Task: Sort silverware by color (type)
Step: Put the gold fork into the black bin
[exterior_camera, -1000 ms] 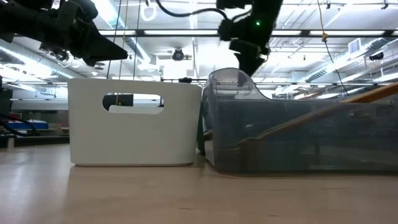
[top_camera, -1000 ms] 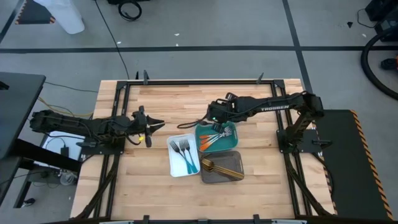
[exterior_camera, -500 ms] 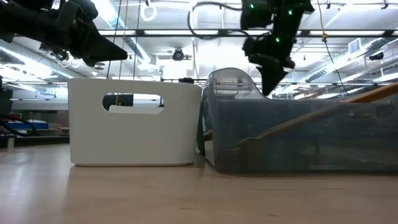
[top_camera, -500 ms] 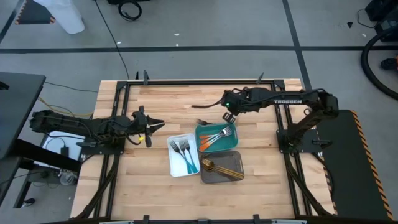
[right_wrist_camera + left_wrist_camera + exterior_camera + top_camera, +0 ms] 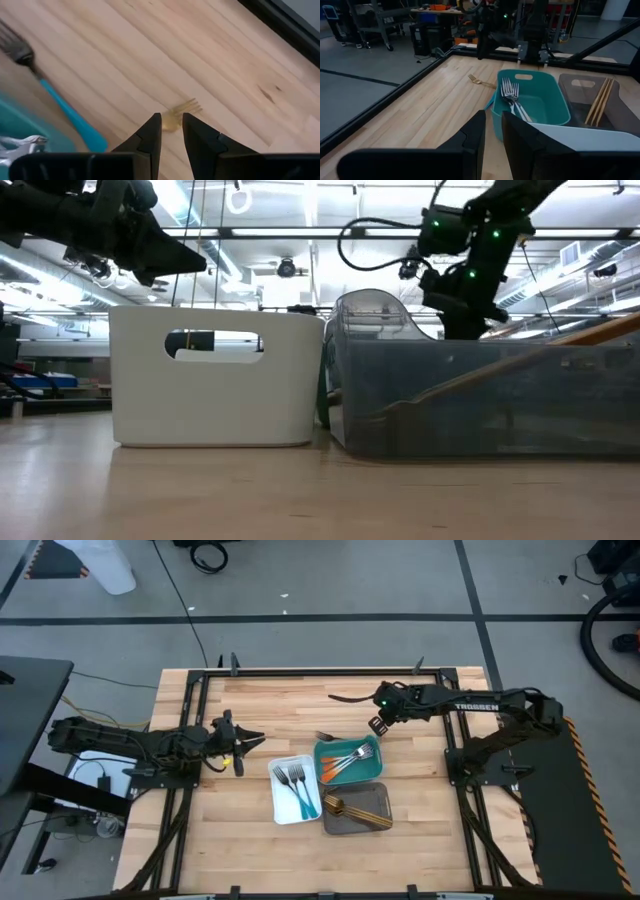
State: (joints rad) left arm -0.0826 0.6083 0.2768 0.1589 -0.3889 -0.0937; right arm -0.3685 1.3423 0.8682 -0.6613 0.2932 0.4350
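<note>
Now your right gripper [image 5: 378,725] hangs above the counter [image 5: 280,705] just past the far rim of the teal tray [image 5: 372,766], its fingers close together with a narrow gap and nothing between them. Through that gap the right wrist view shows a gold fork [image 5: 181,113] lying flat on the wood, apparently a stray one past the tray's far rim, though from above it is too small to be sure. That fork looks like your next pick. Spread the fingers wider before you descend, line them across the handle rather than the tines, and come down straight so you pinch it instead of skating it along the boards. A blue-handled fork [image 5: 55,95] lies close by in that wrist view, so keep your approach clear of it. The rest is already sorted: blue forks in the white tray [image 5: 282,810], orange ones in the teal, gold pieces in the grey tray [image 5: 352,827]. Your left gripper [image 5: 240,745] waits at the counter's left side, fingers nearly together, empty.
</note>
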